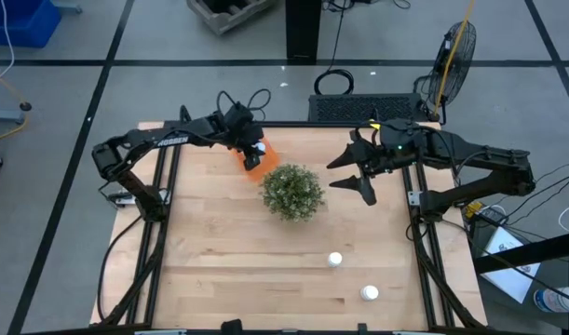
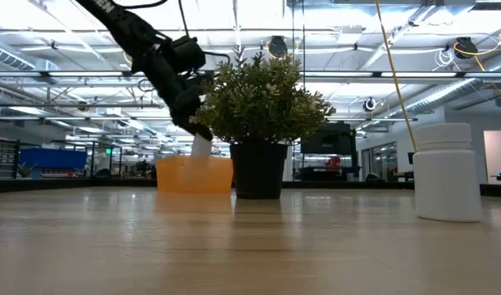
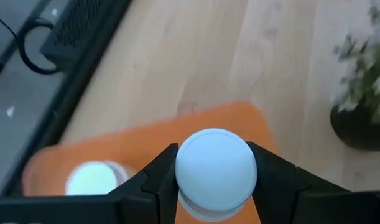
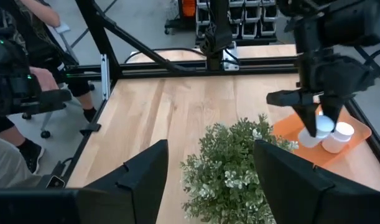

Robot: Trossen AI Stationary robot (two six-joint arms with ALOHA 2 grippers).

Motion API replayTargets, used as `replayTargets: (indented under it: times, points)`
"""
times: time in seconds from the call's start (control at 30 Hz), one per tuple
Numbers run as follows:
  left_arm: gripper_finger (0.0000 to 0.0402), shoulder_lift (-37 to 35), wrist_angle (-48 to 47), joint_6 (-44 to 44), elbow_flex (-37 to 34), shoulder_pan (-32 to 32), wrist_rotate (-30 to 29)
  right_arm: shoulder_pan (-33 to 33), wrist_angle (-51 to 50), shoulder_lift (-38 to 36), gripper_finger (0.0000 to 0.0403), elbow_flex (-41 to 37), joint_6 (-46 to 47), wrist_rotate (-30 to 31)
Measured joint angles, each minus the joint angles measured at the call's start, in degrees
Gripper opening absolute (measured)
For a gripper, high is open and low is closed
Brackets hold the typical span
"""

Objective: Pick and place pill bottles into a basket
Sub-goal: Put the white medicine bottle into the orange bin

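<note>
Gripping a smooth white pill bottle (image 3: 216, 174) over the orange plastic basket (image 3: 146, 140), left jaws (image 3: 214, 177) pinch; right jaws (image 1: 359, 174) gape.

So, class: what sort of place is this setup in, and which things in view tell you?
Most likely a robotics lab or workshop in an industrial hall. The two arms stand at a framed wooden table, a pedestal fan stands on the bare concrete floor, and the low view shows exposed ceiling trusses with strip lights.

Basket (image 1: 264, 151) behind plant (image 1: 292, 192); two pill bottles (image 1: 335, 260) in front.
</note>
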Motion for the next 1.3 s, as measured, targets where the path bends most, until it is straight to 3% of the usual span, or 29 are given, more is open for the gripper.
replayTargets:
  times: [0.33, 0.53, 1.3]
  points:
    - [0.016, -0.55, 19.28, -4.79, -10.52, 0.22, -0.68, 0.0, 0.04, -0.01, 0.0222, 0.0, 0.79, 0.0]
    - [0.016, -0.51, 25.66, -5.95, -15.03, 1.41, -1.73, 0.0, 0.05, -0.01, 0.0221, 0.0, 0.86, -0.02]
    - [0.016, 3.1, 31.59, -4.24, -16.71, 3.05, -1.44, 0.0, 3.1, -0.01, 0.0215, 0.0, 3.45, -0.04]
